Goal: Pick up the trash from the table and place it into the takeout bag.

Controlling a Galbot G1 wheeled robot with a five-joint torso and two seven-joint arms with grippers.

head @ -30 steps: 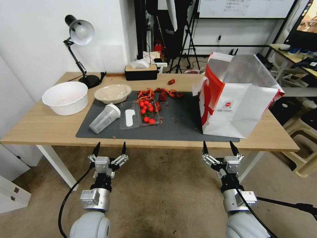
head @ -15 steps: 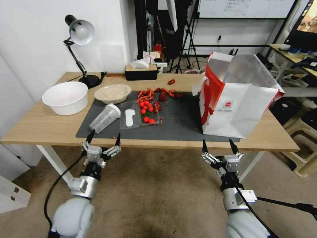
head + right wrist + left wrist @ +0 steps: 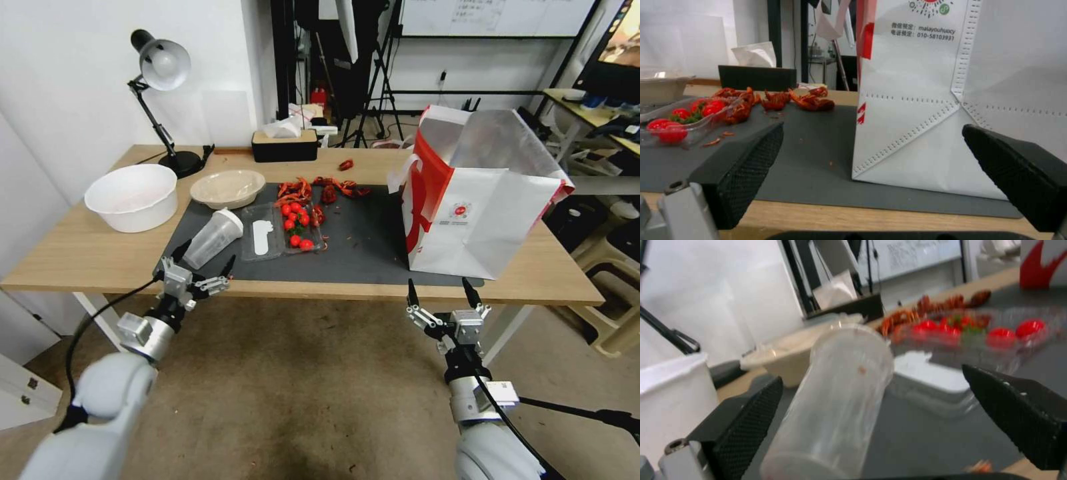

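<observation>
Left gripper (image 3: 202, 261), jaws wide, reaches for the toppled clear lidded plastic cup (image 3: 212, 238) just ahead; closing on it comes next, likely.

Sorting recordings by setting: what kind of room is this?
Probably a lab or studio set up as a dining spot: black tripod stands, a wall whiteboard, and a light-wood table staged with red crayfish shells.

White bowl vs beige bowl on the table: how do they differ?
The white bowl is deeper and bulkier; the beige bowl is shallow and flatter. The white bowl sits on bare table wood; the beige bowl overlaps the grey mat's corner. Both stand upright, near the lamp.
</observation>
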